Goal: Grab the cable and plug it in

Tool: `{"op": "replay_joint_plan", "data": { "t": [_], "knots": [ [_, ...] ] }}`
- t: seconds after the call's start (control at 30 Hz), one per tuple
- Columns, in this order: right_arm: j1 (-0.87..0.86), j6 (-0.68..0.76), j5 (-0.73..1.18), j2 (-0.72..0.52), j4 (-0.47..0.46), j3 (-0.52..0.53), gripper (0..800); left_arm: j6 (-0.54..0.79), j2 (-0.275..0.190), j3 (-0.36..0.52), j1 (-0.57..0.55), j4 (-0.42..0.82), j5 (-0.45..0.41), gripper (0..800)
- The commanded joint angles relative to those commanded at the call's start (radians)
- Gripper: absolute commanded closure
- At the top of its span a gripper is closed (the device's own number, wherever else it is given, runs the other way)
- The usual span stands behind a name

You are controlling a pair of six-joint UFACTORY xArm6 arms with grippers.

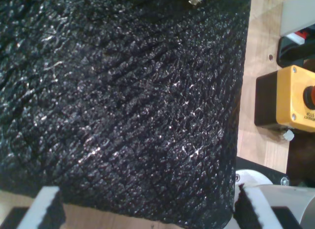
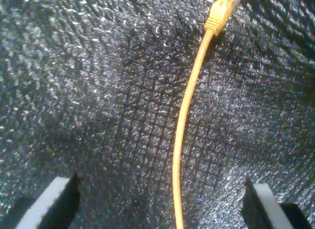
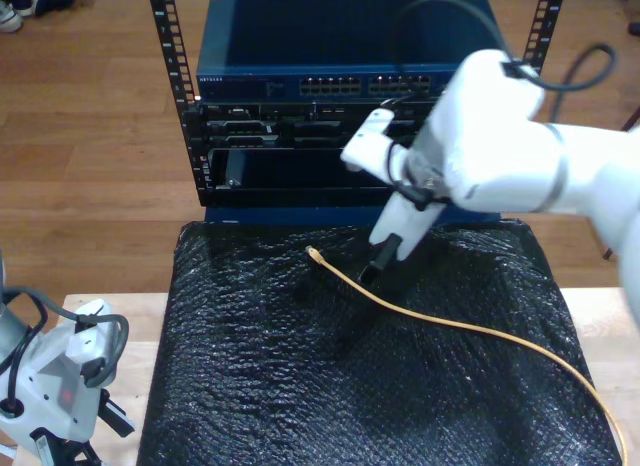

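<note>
Black textured foam mat (image 3: 300,386): covers the work surface, lies under both my grippers, wooden table edge showing beside it. Equipment rack (image 3: 300,126): stands beyond the mat, past my second gripper; holds a blue network switch (image 3: 330,61) with a row of ports along its front, darker units stacked below it. My second arm (image 3: 500,151): white, reaching in from the exterior view's right, poised over the mat in front of the rack. My second gripper (image 2: 160,202): jaws spread wide, holding nothing, hovering above the mat. My first gripper (image 1: 145,212): jaws likewise set well apart, empty, over the mat's edge at the exterior view's lower left. Yellow emergency-stop box (image 1: 290,99): on the wood, off the mat, beside my first gripper. Cable (image 2: 184,121): yellow-orange, lying slack on the mat, running between my second gripper's open fingers (image 2: 51,204) without touching them. Its clear plug (image 2: 227,3) rests ahead of those jaws, toward the rack.
</note>
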Motion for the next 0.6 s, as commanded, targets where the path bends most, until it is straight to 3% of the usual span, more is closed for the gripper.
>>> {"op": "replay_joint_plan", "data": {
  "t": [0.17,0.6],
  "knots": [
    [0.031,0.157,0.005,0.068,-0.143,-0.057,4,-0.002,0.002,0.0,0.0,0.0,-0.002,0],
    [0.097,0.338,0.003,0.264,-0.157,-0.218,23,-0.003,0.002,0.006,0.0,-0.002,-0.003,0]
  ]
}}
